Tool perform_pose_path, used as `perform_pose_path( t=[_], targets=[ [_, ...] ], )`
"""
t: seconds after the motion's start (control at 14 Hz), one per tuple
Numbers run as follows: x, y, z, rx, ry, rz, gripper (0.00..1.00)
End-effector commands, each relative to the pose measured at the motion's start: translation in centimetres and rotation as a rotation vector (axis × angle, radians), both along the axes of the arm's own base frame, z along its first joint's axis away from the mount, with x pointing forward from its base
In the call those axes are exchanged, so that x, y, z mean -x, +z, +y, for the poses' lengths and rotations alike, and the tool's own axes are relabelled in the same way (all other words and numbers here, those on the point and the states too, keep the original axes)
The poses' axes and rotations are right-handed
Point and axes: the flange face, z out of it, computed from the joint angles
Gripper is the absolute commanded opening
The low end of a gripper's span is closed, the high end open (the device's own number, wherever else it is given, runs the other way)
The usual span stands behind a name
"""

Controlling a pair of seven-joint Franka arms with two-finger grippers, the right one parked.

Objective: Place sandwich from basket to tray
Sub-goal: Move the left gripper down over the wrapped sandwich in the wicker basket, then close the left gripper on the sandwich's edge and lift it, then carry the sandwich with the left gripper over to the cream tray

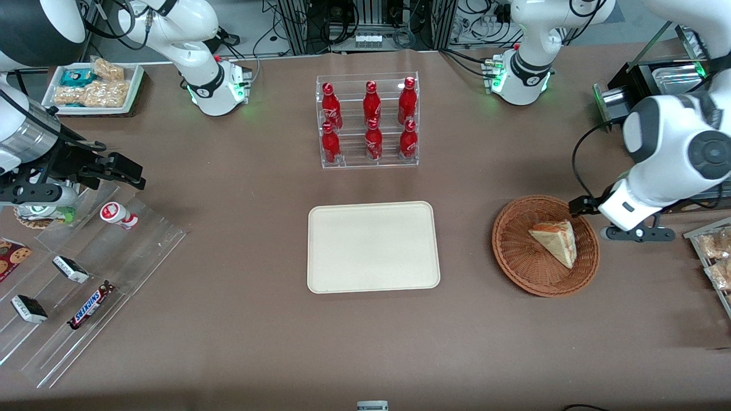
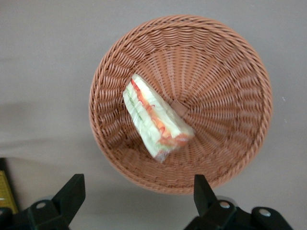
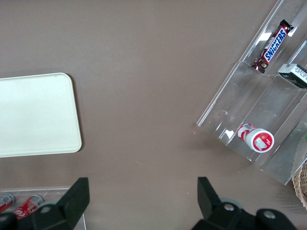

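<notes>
One small three-cornered sandwich (image 2: 156, 122) of pale bread with red and green filling lies in the round brown woven basket (image 2: 230, 72), just below the gripper (image 2: 136, 199). The gripper's fingers are spread wide and hold nothing. Nothing is done yet: the big flat cream tray (image 1: 373, 246) on the desk has nothing on it. The sandwich's long side runs slantwise across the gap between the fingers.

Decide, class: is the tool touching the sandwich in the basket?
Apart. In the left wrist view the open tool hovers outside the basket rim, with bare wicker showing between its fingers and the sandwich.
</notes>
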Motion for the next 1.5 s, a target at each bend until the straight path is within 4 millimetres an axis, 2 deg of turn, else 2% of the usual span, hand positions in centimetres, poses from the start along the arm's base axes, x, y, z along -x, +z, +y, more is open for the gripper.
perform_pose_path(
  t=[0.0, 0.21, 0.36, 0.71, 0.79, 0.86, 0.93, 1.0, 1.14, 1.21, 1.43],
  targets=[
    [0.9, -1.4, -0.2, -0.018, 0.261, -0.061, 1.0],
    [0.3, -3.9, -0.5, -0.026, 0.65, -0.08, 1.0],
    [-0.1, -6.0, -0.7, -0.031, 0.82, -0.088, 1.0],
    [-0.5, -10.3, -0.6, -0.015, 0.883, -0.071, 0.99],
    [-0.5, -10.8, -0.7, -0.01, 0.889, -0.069, 0.89],
    [-0.4, -11.3, -0.7, -0.003, 0.909, -0.057, 0.68],
    [-0.4, -11.2, -0.8, 0.004, 0.925, -0.045, 0.37],
    [-0.3, -10.7, -1.0, 0.005, 0.933, -0.043, 0.12],
    [-0.8, -8.3, -1.7, -0.005, 0.912, -0.015, 0.05],
    [-1.6, -6.6, -2.1, -0.011, 0.901, -0.002, 0.04],
    [-4.1, -1.7, -6.7, -0.019, 0.82, 0.051, 0.04]
  ],
)
